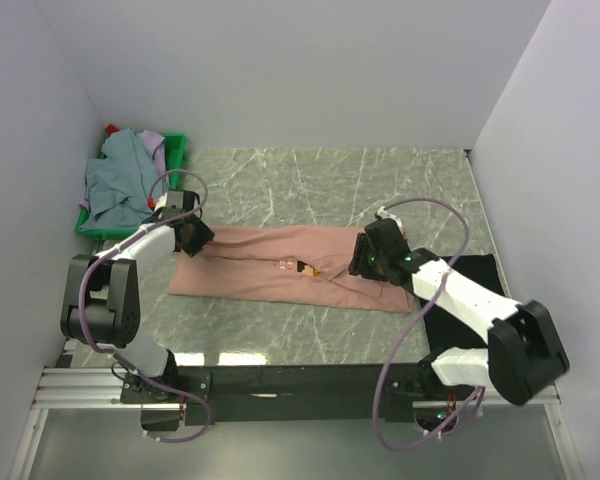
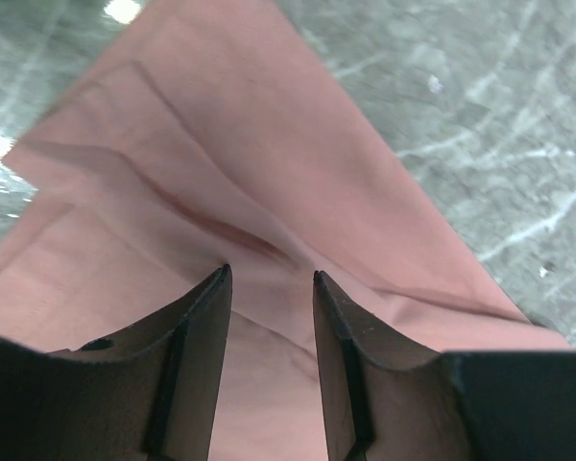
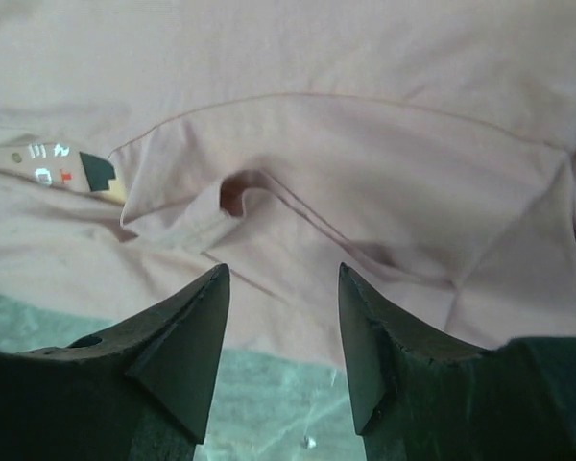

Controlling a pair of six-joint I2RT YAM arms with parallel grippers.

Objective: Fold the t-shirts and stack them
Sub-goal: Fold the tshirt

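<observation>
Soft, even overhead light; faint shadows; white glare patches on the glossy table (image 1: pixel 280 180)

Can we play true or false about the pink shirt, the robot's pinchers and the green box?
1. The pink t-shirt lies partly folded on the table. True.
2. The right gripper is pinching the pink t-shirt. False: its jaws stand apart and are not clamped on the cloth.
3. The green crate has nothing in it. False: a grey-blue t-shirt is heaped in it.
4. A black t-shirt lies at the right side of the table, partly under the right arm. True.
5. The left gripper is open over the pink t-shirt. True.
</observation>
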